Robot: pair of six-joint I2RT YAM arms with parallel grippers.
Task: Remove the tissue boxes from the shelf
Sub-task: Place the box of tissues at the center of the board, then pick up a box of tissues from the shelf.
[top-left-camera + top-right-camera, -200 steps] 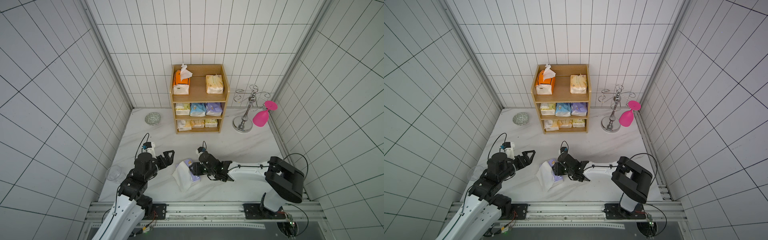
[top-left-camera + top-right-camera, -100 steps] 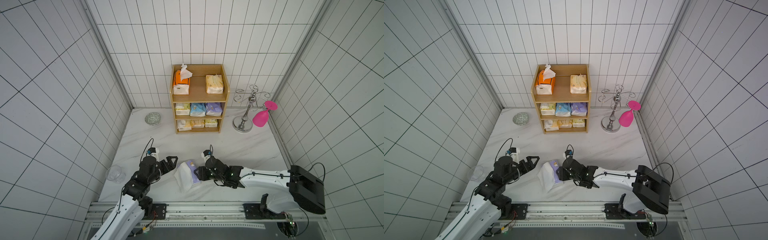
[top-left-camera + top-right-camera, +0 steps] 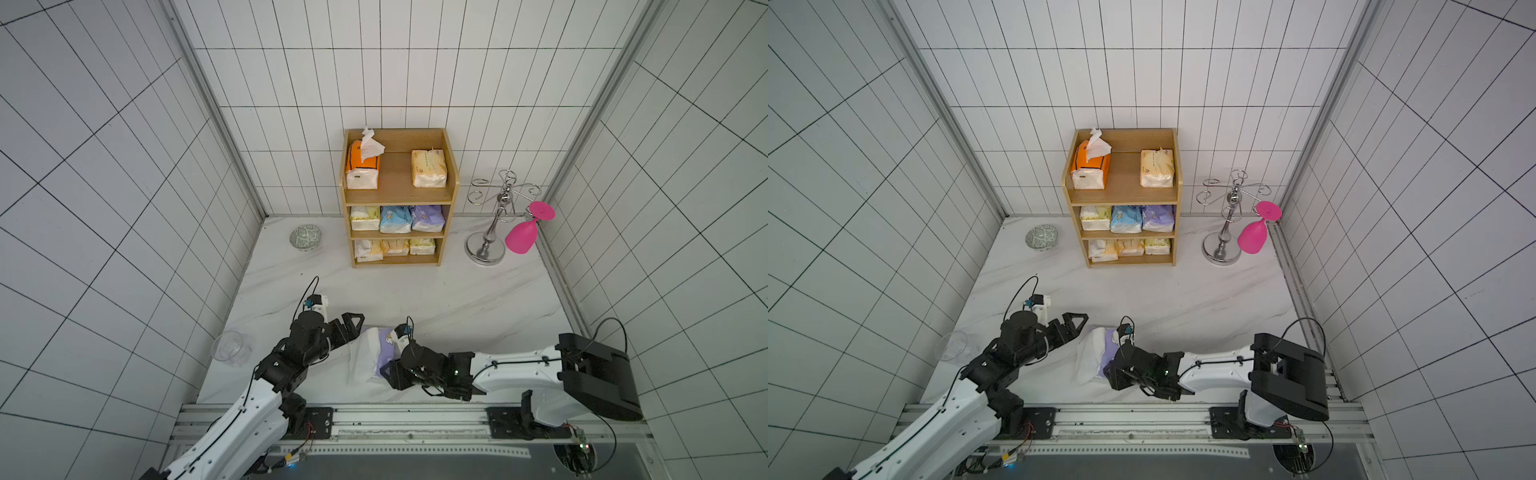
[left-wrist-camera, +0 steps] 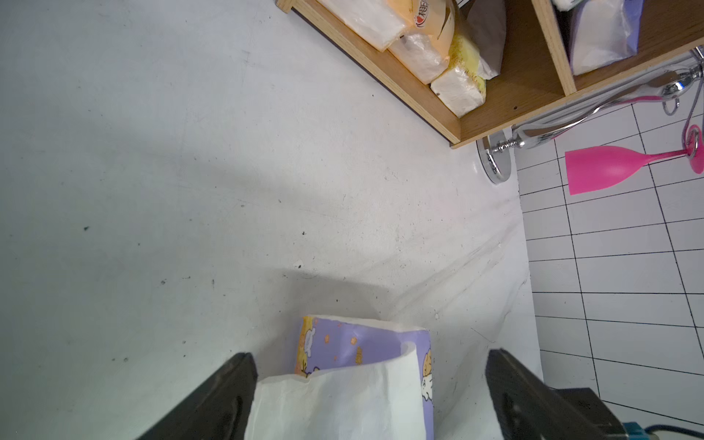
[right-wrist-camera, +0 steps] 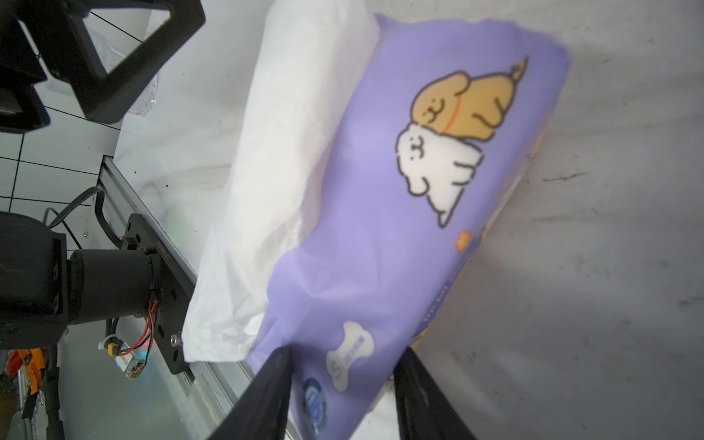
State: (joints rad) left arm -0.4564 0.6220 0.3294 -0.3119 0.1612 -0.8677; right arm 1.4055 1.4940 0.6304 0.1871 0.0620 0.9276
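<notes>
Now | purple pack (image 3: 376,353) brought to desk (image 3: 457,299) front edge, gripped by right claw (image 5: 343,362) | left claw (image 4: 369,356) open | eight left on shelf (image 3: 395,189).

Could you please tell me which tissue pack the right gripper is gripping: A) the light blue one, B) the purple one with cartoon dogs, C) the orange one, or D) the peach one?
B: in the right wrist view the right gripper pinches one end of the purple pack between its jaws.
</notes>
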